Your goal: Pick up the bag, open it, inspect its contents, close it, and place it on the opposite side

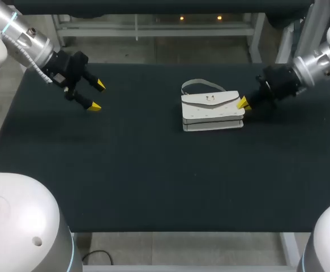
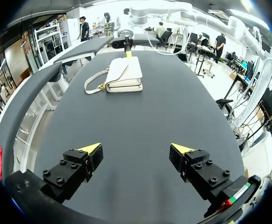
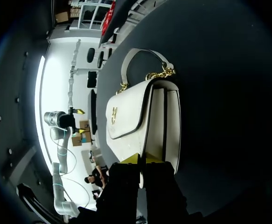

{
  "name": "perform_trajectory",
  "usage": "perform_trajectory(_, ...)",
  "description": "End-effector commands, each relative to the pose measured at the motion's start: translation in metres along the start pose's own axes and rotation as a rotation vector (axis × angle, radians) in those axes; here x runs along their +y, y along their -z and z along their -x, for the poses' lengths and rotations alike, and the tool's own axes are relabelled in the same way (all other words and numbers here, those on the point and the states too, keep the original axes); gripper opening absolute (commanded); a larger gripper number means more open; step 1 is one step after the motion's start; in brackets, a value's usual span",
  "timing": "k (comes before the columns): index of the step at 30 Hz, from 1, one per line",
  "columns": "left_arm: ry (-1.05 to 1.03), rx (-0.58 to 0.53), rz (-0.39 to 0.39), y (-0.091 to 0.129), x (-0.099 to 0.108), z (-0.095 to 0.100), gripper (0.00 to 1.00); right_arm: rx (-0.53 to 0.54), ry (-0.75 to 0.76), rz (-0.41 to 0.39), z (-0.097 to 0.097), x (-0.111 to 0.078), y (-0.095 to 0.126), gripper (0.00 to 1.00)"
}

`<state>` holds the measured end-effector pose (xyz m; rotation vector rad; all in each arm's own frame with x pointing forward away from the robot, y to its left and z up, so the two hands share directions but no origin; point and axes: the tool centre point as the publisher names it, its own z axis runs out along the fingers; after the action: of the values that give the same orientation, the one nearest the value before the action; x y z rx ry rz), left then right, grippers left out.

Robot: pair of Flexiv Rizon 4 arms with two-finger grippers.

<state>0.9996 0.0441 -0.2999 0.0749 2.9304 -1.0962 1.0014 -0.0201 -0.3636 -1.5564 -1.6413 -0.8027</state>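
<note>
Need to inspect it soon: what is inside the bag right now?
Nothing inside shows: the white bag lies on the table with its flap closed over the opening, hiding any contents. Only the right claw is at its end.

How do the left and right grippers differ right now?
Fingers: the left gripper is wide open, while the right gripper has its tips almost together, pinching the end of the bag.
Place: the left gripper hangs over bare table, well away from the bag, while the right gripper is right against it.
Load: the left gripper holds nothing, the right gripper the bag's edge.
Shared: both have yellow tips and point toward the bag.
</note>
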Motion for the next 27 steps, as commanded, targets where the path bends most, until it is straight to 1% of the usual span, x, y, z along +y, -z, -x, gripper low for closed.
perform_trajectory(1,-0.001,-0.002,-0.003,-0.001,0.001,0.000,1.00,-0.007,-0.001,0.136,-0.002,-0.005,-0.001,0.00)
perform_trajectory(5,-0.001,-0.002,-0.003,-0.001,0.001,0.000,1.00,-0.007,-0.001,0.136,-0.002,-0.005,-0.001,0.00)
perform_trajectory(6,-0.001,-0.002,-0.003,-0.001,0.001,0.000,1.00,-0.014,0.006,0.124,-0.006,-0.005,-0.011,0.00)
perform_trajectory(11,-0.001,-0.002,-0.003,-0.001,0.001,0.000,1.00,-0.002,0.053,0.074,-0.021,-0.003,-0.043,0.00)
perform_trajectory(15,-0.001,-0.002,-0.003,-0.001,0.001,0.000,1.00,0.003,0.077,0.062,-0.030,-0.006,-0.058,0.00)
perform_trajectory(16,-0.001,-0.002,-0.003,-0.001,0.001,0.000,1.00,0.020,0.090,0.055,-0.034,-0.007,-0.064,0.00)
perform_trajectory(18,-0.001,-0.002,-0.003,-0.001,0.001,0.000,1.00,0.011,0.093,0.053,-0.039,-0.009,-0.072,0.00)
perform_trajectory(24,-0.001,-0.002,-0.003,-0.001,0.001,0.000,1.00,0.000,0.093,0.067,-0.051,-0.017,-0.092,0.00)
perform_trajectory(27,-0.001,-0.002,-0.003,-0.001,0.001,0.000,1.00,0.004,0.107,0.040,-0.054,-0.013,-0.104,0.00)
